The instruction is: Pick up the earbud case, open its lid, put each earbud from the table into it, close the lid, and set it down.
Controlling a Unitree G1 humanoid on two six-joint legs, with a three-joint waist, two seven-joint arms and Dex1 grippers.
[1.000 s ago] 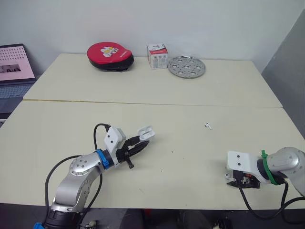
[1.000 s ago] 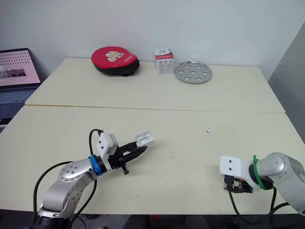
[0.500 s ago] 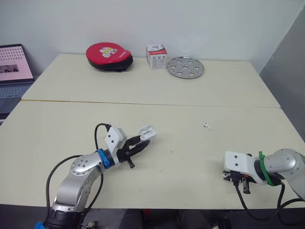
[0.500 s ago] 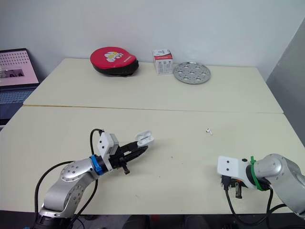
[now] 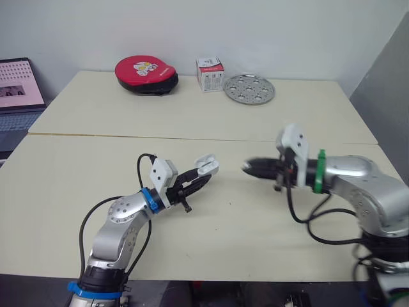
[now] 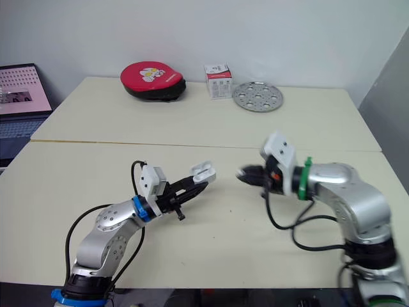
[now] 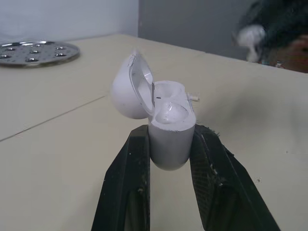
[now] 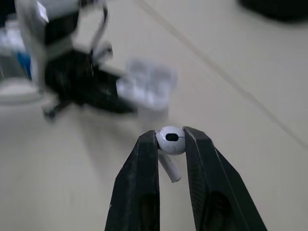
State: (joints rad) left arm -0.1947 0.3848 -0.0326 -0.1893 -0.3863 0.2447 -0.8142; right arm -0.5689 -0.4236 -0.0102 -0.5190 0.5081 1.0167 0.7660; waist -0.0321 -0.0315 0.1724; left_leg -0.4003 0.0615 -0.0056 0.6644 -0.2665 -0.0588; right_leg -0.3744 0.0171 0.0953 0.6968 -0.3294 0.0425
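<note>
The white earbud case (image 5: 208,166) hangs above the front table with its lid hinged open. My left gripper (image 5: 204,177) is shut on its lower body, and the left wrist view shows the case (image 7: 168,122) squeezed between both black fingers (image 7: 130,178). My right gripper (image 5: 245,167) faces the case from the right, a short gap away, at about the same height. It is shut on a white earbud (image 8: 169,138), whose stem points down between the fingers. The right wrist view has the open case (image 8: 147,89) just beyond the earbud.
On the far table lie a red round pouch (image 5: 146,73), a small white box (image 5: 210,74) and a round metal plate with holes (image 5: 249,89). A laptop (image 5: 19,86) stands off the left edge. A seam (image 5: 192,138) joins the two tables.
My right arm swung up from the table's front right edge to the middle, now pointing left at the case with an earbud. The left gripper raised the case and moved it slightly right.
</note>
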